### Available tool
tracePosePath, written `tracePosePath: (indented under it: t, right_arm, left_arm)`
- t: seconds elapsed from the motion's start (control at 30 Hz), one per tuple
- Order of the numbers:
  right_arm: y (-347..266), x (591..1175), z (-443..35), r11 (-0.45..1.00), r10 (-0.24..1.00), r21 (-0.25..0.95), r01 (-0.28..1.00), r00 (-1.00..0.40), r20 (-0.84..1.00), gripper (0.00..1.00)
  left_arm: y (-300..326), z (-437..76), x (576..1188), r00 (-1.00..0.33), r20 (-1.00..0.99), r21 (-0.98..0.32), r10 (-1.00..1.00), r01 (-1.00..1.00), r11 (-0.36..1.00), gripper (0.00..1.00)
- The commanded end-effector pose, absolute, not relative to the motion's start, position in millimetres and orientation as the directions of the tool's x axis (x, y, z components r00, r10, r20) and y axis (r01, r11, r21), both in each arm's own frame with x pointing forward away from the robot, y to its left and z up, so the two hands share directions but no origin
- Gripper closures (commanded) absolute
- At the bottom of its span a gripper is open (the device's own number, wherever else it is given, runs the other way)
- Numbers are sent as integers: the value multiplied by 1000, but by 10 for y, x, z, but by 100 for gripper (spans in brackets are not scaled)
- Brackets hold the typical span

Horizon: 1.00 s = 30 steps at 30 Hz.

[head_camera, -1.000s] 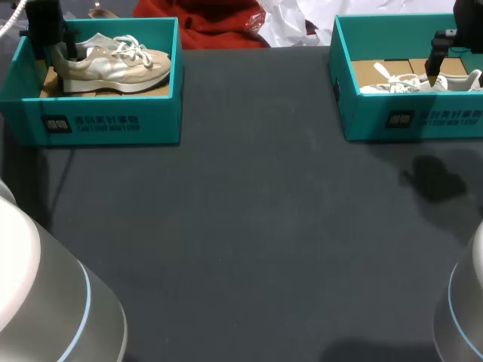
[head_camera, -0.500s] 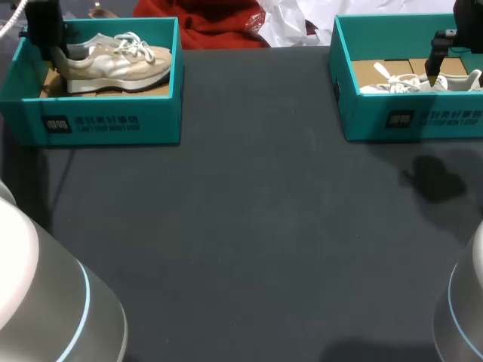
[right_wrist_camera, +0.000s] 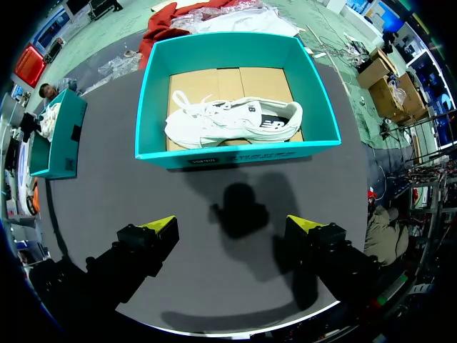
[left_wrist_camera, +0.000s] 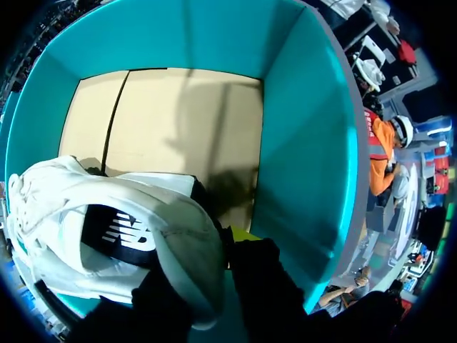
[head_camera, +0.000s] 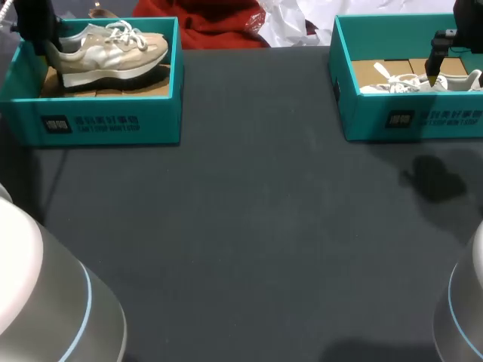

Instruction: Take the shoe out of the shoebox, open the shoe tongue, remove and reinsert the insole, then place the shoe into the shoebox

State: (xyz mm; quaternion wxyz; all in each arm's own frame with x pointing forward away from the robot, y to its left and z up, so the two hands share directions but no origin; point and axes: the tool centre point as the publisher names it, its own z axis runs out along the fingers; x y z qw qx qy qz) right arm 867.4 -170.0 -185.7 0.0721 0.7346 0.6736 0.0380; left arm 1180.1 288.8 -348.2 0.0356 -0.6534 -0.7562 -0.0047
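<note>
Okay, left side first. Left gripper [head_camera: 50,45] was clamped on the heel collar of the beige shoe [head_camera: 113,51], apparently with one finger inside the shoe and one outside. The shoe sat within the left shoebox [head_camera: 106,121], toe pointing toward the middle of the table [head_camera: 249,226] and slightly raised. The sole looked to be off the cardboard floor. The left wrist view agreed: the heel wall was pinched between the fingers [left_wrist_camera: 264,286], with the box floor beyond.

Right side: right gripper [right_wrist_camera: 232,225] hung high over the table, just in front of the right shoebox [right_wrist_camera: 235,153]. Its fingers were wide apart and held nothing. The white shoe [right_wrist_camera: 232,121] lay inside that box.

My read is that the take-out step was under way on the left.

Risks:
- The grip was on soft collar only, with the whole shoe cantilevered off it, so it could rotate or slip out.
- The toe or laces could catch the box wall on the way out.
- A catch could drag or tip the light box.
</note>
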Motion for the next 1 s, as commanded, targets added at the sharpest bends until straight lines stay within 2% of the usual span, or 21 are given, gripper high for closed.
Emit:
tracePosePath:
  t: [0.03,1.0]
  right_arm:
    - [-1700,8666,-1860,-82,995,158,984,90,-41,0]
    - [-1700,8666,-1860,-82,995,158,984,90,-41,0]
  left_arm:
    - [2865,-3256,11678,-143,50,-17,988,989,144,100]
    - [2760,-2471,11401,-134,85,70,987,989,128,100]
